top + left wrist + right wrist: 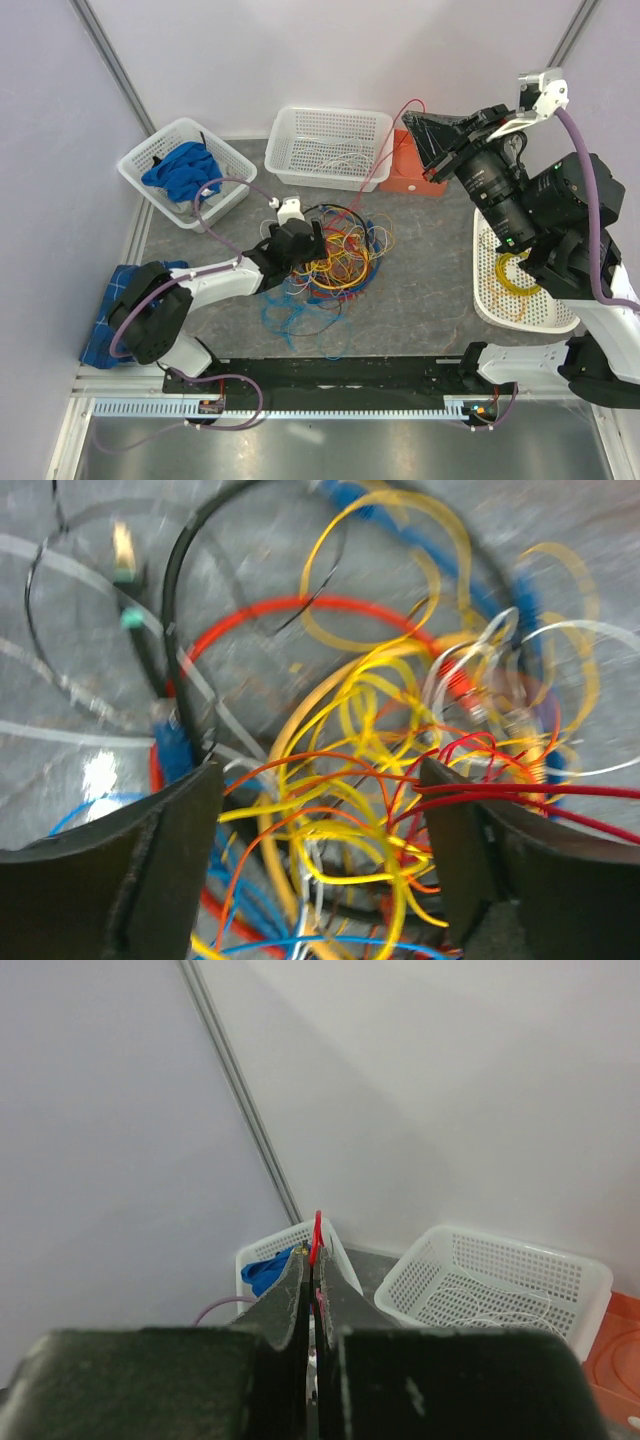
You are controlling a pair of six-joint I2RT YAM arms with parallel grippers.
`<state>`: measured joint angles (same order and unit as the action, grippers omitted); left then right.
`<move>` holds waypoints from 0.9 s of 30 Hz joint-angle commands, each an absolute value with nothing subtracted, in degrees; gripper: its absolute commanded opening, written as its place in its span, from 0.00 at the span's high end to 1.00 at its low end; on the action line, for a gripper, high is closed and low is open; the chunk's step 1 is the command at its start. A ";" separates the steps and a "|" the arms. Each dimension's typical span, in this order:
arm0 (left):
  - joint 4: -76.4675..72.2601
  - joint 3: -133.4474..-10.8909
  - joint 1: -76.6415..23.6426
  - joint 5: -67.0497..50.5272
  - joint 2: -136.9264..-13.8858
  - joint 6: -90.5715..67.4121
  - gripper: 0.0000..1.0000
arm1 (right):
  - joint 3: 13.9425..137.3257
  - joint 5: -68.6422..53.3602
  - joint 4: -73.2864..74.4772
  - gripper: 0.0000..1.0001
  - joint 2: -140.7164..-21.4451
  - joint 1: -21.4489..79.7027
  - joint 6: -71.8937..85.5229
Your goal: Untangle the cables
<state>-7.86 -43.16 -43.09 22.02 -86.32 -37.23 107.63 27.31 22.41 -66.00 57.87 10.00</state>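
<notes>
Bench (420,290): a grey mottled top between white walls, with the two arm bases on a black rail at its near edge.
Right arm (560,200): raised high over the right side of the bench, its wrist turned toward the far wall.
Left arm (200,285): stretched low across the bench toward the middle.
Middle basket (300,140): white and rectangular, at the far edge, with a few thin white wires inside.
Left basket (232,155): white, set at an angle in the far left corner, holding a blue cloth (180,170).
Right basket (490,300): white and oval, partly under the right arm, with yellow and orange loops inside.
Cables (335,255): a loose bunch of yellow, orange, red, blue, black and white loops lying at the middle of the bench, in front of the middle basket; blue strands trail toward the near edge.
Second blue cloth (105,320): lies at the bench's left edge beside the left arm's base.
Orange box (410,170): just right of the middle basket.
Left fingers (300,240): spread wide and gripping nothing, down at the left side of the bunch; the wrist view shows yellow, orange and red strands (350,810) in the gap between them.
Right fingers (420,135): pressed together, pinching a red cable (317,1232) at their tips.
Red cable: hangs from the raised fingers in a long line (385,150) over the middle basket's right end, down to the bunch.
</notes>
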 commanded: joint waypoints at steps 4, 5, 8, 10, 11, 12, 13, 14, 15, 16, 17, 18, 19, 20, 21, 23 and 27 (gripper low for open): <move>-0.35 -42.90 -42.36 24.34 -85.18 -44.47 0.09 | 110.83 28.56 20.92 1.00 -65.83 57.83 8.88; 1.30 -42.46 -42.36 24.95 -83.95 -44.56 0.09 | 110.74 29.09 20.83 1.00 -65.74 57.83 8.70; 3.15 -41.57 -42.36 27.42 -79.47 -44.39 0.01 | 110.92 29.70 20.57 1.00 -65.48 57.83 8.00; 5.53 -42.10 -41.93 28.83 -78.14 -44.12 0.00 | 111.62 31.02 19.78 1.00 -64.78 57.74 6.60; 6.58 -42.36 -41.05 28.83 -77.61 -44.30 0.00 | 112.14 31.81 18.56 1.00 -64.51 57.74 5.55; 8.77 -42.45 -40.52 27.52 -77.61 -44.64 0.00 | 112.67 33.30 17.67 1.00 -64.08 57.83 4.67; 9.22 -42.36 -39.82 26.38 -77.52 -45.00 0.00 | 113.28 34.09 16.71 1.00 -63.12 57.83 2.74; 9.58 -42.02 -38.86 25.15 -77.61 -45.61 0.00 | 113.46 34.62 14.44 1.00 -62.58 57.75 1.94; 9.75 -40.88 -37.37 22.70 -77.87 -47.01 0.00 | 113.55 34.89 13.37 1.00 -62.06 57.74 1.24; 9.58 -40.26 -36.66 21.54 -78.13 -47.63 0.00 | 114.08 35.50 12.49 1.00 -61.44 57.83 0.53; 9.32 -39.82 -35.52 20.49 -78.48 -48.42 0.00 | 114.52 35.68 12.05 1.00 -61.52 57.75 0.44; 9.14 -39.29 -35.16 19.00 -79.10 -48.78 0.00 | 115.13 35.94 12.13 1.00 -61.70 57.83 0.53; 9.05 -39.11 -34.90 18.55 -79.62 -48.95 0.00 | 115.66 36.30 12.48 1.00 -62.05 57.75 0.53; 8.97 -39.02 -34.72 18.11 -79.98 -49.22 0.00 | 115.66 36.39 12.65 1.00 -62.05 57.83 -1.13; 8.88 -38.94 -34.63 17.67 -80.24 -49.31 0.00 | 115.49 36.82 12.74 1.00 -62.05 57.83 -1.23; 8.18 -38.94 -34.28 17.32 -81.56 -49.39 0.00 | 114.26 37.96 12.66 1.00 -61.96 57.74 -1.67; 7.82 -39.55 -32.52 12.93 -84.55 -49.83 0.00 | 111.80 39.46 12.22 1.00 -61.61 57.83 -2.20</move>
<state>7.57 -39.24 -34.11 17.41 -82.15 -47.18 113.69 36.84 12.93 -60.53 57.84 0.12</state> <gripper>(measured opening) 0.993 0.009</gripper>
